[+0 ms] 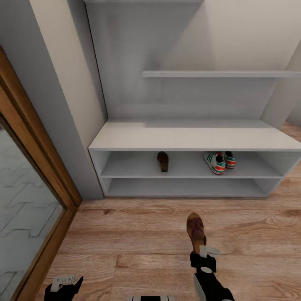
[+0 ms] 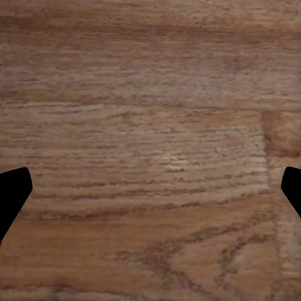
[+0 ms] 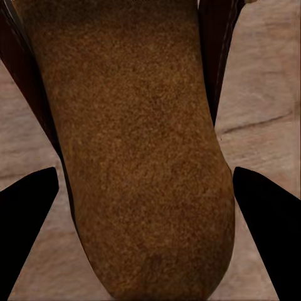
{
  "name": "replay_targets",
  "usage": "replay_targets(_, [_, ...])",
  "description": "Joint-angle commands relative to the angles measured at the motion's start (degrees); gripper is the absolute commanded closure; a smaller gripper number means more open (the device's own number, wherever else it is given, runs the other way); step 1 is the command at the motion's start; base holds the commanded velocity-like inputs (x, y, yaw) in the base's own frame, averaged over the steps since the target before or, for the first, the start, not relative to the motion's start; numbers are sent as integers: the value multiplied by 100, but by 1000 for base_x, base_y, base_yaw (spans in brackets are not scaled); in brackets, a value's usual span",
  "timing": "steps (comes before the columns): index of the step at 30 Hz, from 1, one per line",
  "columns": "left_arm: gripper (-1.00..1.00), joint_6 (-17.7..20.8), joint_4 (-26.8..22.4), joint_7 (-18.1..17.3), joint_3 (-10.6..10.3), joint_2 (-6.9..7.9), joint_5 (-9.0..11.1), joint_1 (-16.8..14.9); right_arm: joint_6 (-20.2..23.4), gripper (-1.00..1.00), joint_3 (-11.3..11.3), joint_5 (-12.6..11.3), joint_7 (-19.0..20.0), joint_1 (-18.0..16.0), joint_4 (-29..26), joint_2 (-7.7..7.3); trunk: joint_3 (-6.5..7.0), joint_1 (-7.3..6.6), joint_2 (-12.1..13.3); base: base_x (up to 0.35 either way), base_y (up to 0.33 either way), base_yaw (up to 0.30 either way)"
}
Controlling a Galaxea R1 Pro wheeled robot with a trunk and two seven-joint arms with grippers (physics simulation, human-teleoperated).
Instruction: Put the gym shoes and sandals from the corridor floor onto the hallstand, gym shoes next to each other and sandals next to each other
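One brown sandal [image 1: 195, 229] lies lengthwise over the corridor floor [image 1: 125, 238], in front of the hallstand [image 1: 192, 136]. My right gripper [image 1: 201, 251] is at its heel. In the right wrist view the tan insole of the sandal [image 3: 138, 144] sits between the black fingers [image 3: 28, 232], whose tips touch both its edges. The other sandal [image 1: 163, 161] rests on the hallstand's upper open shelf. Two gym shoes [image 1: 215, 162] [image 1: 229, 159] stand side by side further right on that shelf. My left gripper [image 1: 62, 286] [image 2: 150, 194] hangs open over bare floor.
A wood-framed mirrored door [image 1: 29, 196] runs along the left side. A grey wall panel [image 1: 71, 104] stands between it and the hallstand. A floating shelf [image 1: 221, 74] crosses the back panel above the bench top. Open plank floor spreads in front of the unit.
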Motion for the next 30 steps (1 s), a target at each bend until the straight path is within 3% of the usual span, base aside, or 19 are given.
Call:
replay_targets(1, [-100,-55,3,-38,47,-6,-61,-6,36,100,-6,27,-29,-74,-15,6,-5,-1,-2,0,0,0])
replay_targets(7, [-100,-258,10,-38,47,-14,-63,-3,237,100,179,41,-282,-644,-50,6,-5,-1,-2,0,0,0])
replay_targets(13, [-100,-301,12,-48,-39,-49,-64,-6,272,100,215,33,-532,-992,-50,6,-5,-1,-2,0,0,0])
replay_targets(21, [-100,-326,5,-65,-718,-173,-56,-8,244,100,245,26,-601,-1381,-45,6,-5,-1,-2,0,0,0])
replay_targets(22, [-100,-326,4,-260,-941,-171,-56,-11,233,100,249,29,-590,-1394,78,6,-5,-1,-2,0,0,0])
replay_targets(23, [-100,-320,3,-565,-1029,-150,-55,-15,231,100,250,31,-587,-1397,203,6,-5,-1,-2,0,0,0])
replay_targets(25, [-100,-304,3,-1083,-1062,-119,-39,-21,225,100,251,33,-586,-1399,317,6,-5,-1,-2,0,0,0])
replay_targets(30, [-100,-289,3,-1794,-1053,-76,-26,-25,228,100,251,34,-586,-1400,388,6,-14,-1,-2,0,0,45])
